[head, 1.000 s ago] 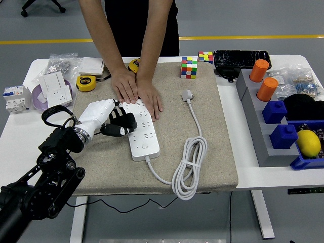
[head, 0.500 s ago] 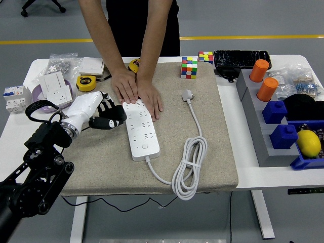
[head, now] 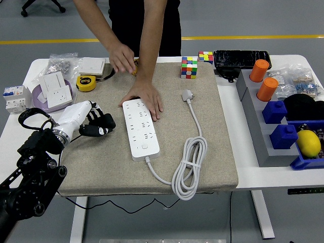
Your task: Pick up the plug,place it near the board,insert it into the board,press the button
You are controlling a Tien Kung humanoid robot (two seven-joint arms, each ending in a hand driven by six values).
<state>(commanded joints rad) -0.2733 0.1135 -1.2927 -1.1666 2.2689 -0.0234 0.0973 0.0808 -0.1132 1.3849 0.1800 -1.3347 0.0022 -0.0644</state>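
Observation:
A white power strip (head: 138, 128) lies lengthwise on the beige mat (head: 223, 152). Its white plug (head: 188, 95) rests on the mat to the right, at the far end of a cable whose slack is coiled (head: 190, 167) near the front. My left hand (head: 97, 124) hovers over the mat's left edge, left of the strip and apart from it, fingers curled and holding a black plug. A person's hand (head: 147, 97) presses on the strip's far end. The person's other hand (head: 121, 57) is lifted above the table's back. My right arm is out of view.
Two yellow tape measures (head: 86, 83), wall sockets (head: 55, 90) and a breaker (head: 15, 98) lie at the back left. Two puzzle cubes (head: 189, 67) and a black case (head: 241, 58) sit at the back. A grey rack (head: 260, 126) with orange and blue pieces and a lemon (head: 308, 142) stands right.
My left hand has drawn back leftward off the strip to the mat's left edge. One of the person's hands has lifted off the strip toward the back.

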